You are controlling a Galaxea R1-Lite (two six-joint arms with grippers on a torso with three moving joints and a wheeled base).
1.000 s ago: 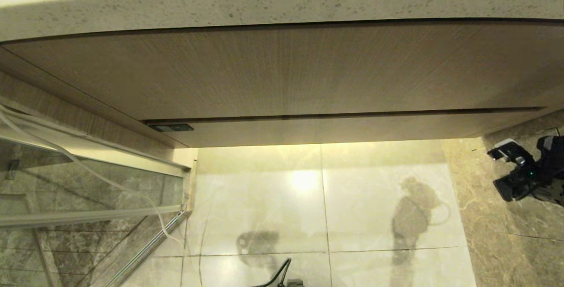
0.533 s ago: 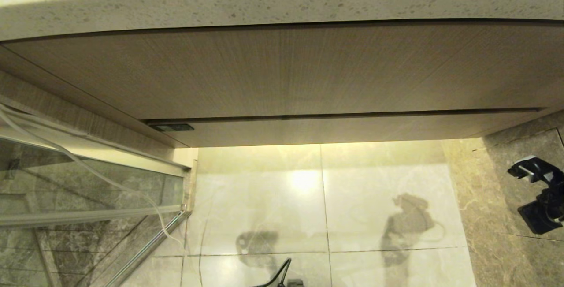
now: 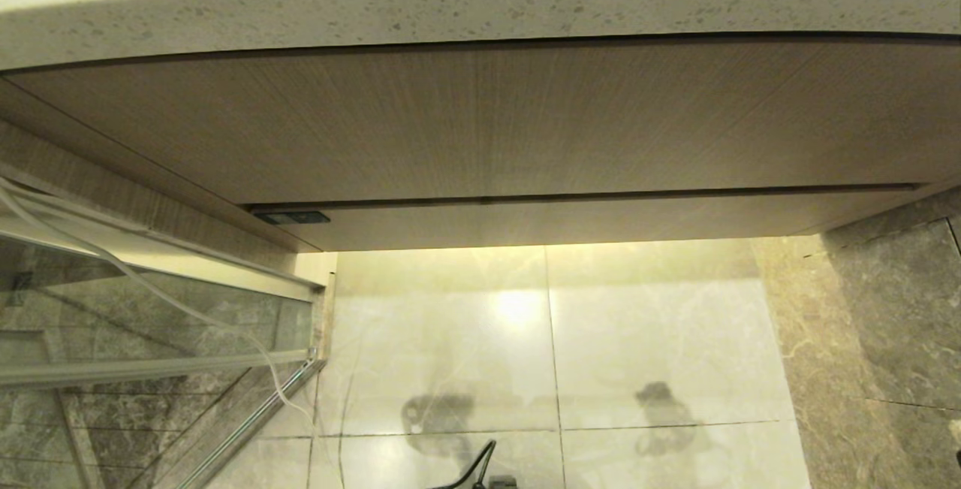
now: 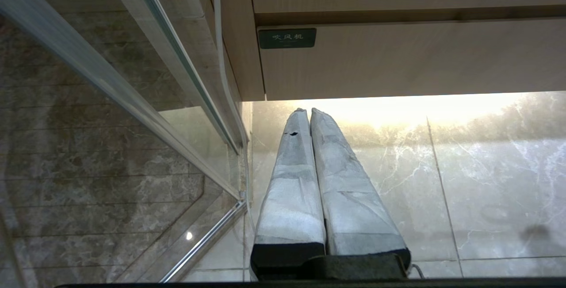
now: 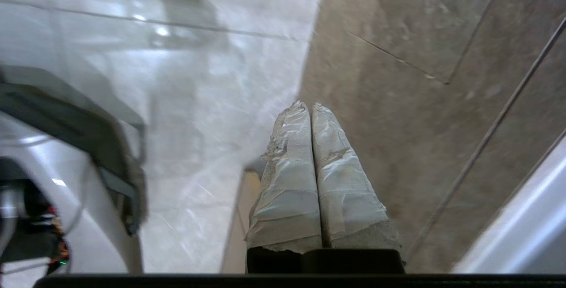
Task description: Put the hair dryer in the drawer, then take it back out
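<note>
The hair dryer is out of view in every frame. The drawer (image 3: 563,222) is closed; only its narrow wood-grain front shows beneath the taller panel (image 3: 480,121). In the left wrist view the same drawer front (image 4: 398,58) carries a small dark label (image 4: 287,38) at its end. My left gripper (image 4: 308,112) hangs shut and empty over the pale floor, below and in front of the drawer's labelled end. My right gripper (image 5: 308,105) is also shut with nothing in it, over the seam between pale and brown floor tiles. Neither gripper appears in the head view.
A speckled stone countertop (image 3: 480,8) overhangs the cabinet. A glass shower door (image 3: 150,339) with a metal frame and a white hose (image 3: 150,290) stands at the left. A dark cable (image 3: 473,470) pokes in at the bottom. The robot's white base (image 5: 66,182) is beside the right gripper.
My right gripper has moved up and out of the head view at the right edge. Its shadow on the floor has slid lower and shrunk. The drawer stays closed.
</note>
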